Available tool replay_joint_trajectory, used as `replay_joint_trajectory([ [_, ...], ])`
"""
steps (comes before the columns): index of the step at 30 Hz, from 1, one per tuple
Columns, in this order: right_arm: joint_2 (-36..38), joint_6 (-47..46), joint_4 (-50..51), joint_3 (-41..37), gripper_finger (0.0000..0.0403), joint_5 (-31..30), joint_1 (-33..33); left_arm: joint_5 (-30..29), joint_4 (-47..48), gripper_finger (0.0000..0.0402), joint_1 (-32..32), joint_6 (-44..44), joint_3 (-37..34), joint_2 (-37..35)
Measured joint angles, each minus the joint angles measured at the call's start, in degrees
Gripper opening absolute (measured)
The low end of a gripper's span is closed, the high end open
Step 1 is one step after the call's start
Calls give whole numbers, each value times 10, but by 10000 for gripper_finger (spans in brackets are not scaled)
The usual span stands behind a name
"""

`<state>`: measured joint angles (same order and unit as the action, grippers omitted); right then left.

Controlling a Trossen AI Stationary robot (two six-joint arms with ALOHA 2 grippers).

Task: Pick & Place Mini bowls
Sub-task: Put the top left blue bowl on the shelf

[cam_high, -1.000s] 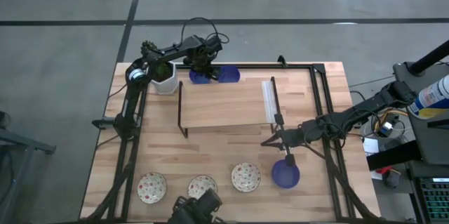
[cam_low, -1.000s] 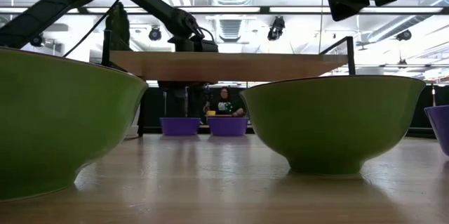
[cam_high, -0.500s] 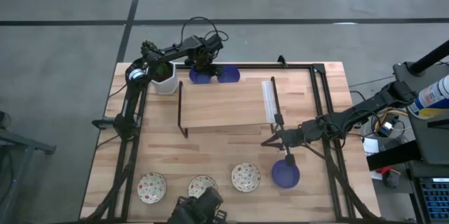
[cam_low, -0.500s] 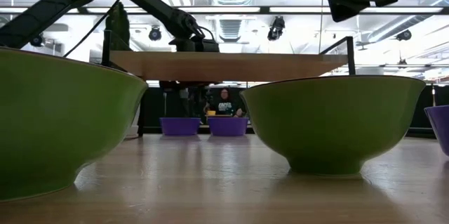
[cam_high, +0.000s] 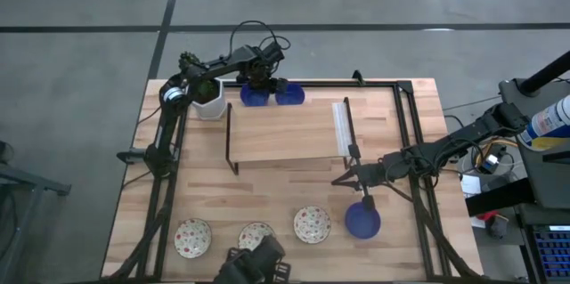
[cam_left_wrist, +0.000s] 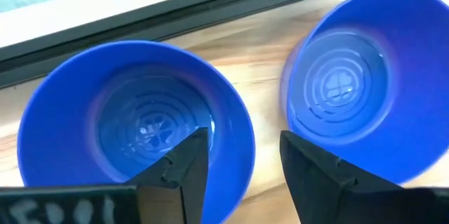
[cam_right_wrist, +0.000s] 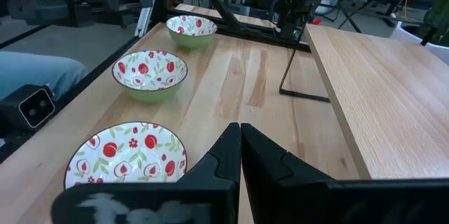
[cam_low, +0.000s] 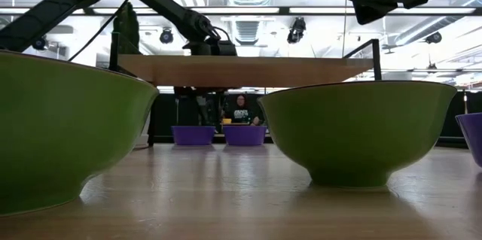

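Observation:
Two deep blue mini bowls (cam_high: 256, 95) (cam_high: 289, 95) stand side by side on their bases at the table's far edge; they also show as the blue bowls (cam_low: 193, 135) (cam_low: 244, 135). My left gripper (cam_left_wrist: 238, 161) hovers over them, open. One finger is over the hollow of one blue bowl (cam_left_wrist: 140, 126) and the other is by the rim of its neighbour (cam_left_wrist: 351, 90). A third blue bowl (cam_high: 362, 220) sits near the right side. My right gripper (cam_high: 347, 177) is just beyond it, shut. Three cream speckled bowls (cam_high: 192, 236) (cam_high: 256, 235) (cam_high: 313, 223) line the near edge.
A raised wooden shelf (cam_high: 285, 128) on black legs covers the table's middle. A white pot with a cactus (cam_high: 209, 97) stands at the far left, beside the left arm. Black frame rails (cam_high: 405, 142) run along the table's sides. A person (cam_low: 241, 110) sits in the room beyond.
My left gripper has shifted a little sideways over the two blue bowls at the far edge. The bowls stay where they were.

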<state>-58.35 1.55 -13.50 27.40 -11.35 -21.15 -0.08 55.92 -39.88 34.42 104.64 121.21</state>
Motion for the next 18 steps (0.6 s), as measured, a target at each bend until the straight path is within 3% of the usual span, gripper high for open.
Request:
replay_joint_trajectory([
  [18, 0, 1, 2, -2, 8, 0, 0, 2, -14, 166, 0, -12, -38, 10],
])
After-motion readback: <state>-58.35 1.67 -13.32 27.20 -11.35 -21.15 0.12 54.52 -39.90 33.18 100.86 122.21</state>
